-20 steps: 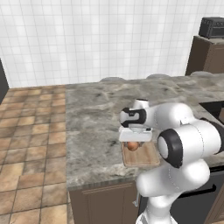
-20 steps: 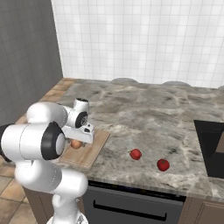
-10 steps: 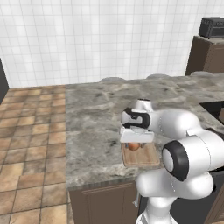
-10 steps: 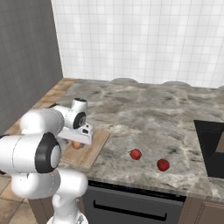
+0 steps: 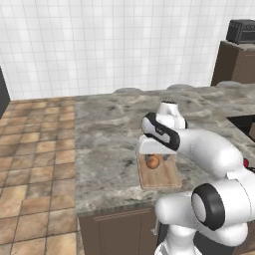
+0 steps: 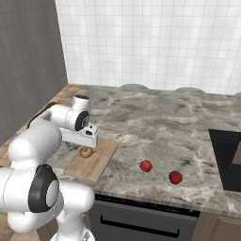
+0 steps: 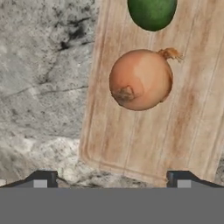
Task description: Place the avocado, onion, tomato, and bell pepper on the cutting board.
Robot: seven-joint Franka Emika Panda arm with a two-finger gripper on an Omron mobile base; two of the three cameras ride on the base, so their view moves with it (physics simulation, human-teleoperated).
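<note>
Hand view, onion (image 7: 140, 79) on cutting board (image 7: 192, 131), avocado (image 7: 152, 13) beside

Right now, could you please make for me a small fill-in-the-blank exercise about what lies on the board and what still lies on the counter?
1. The onion rests on the ____.
2. In the hand view, the green thing beside the onion on the board is the ____.
3. The gripper above the onion stands ____, holding nothing.
4. The two red vegetables lie on the ____, off the board.

Missing words: cutting board; avocado; open; counter
</note>
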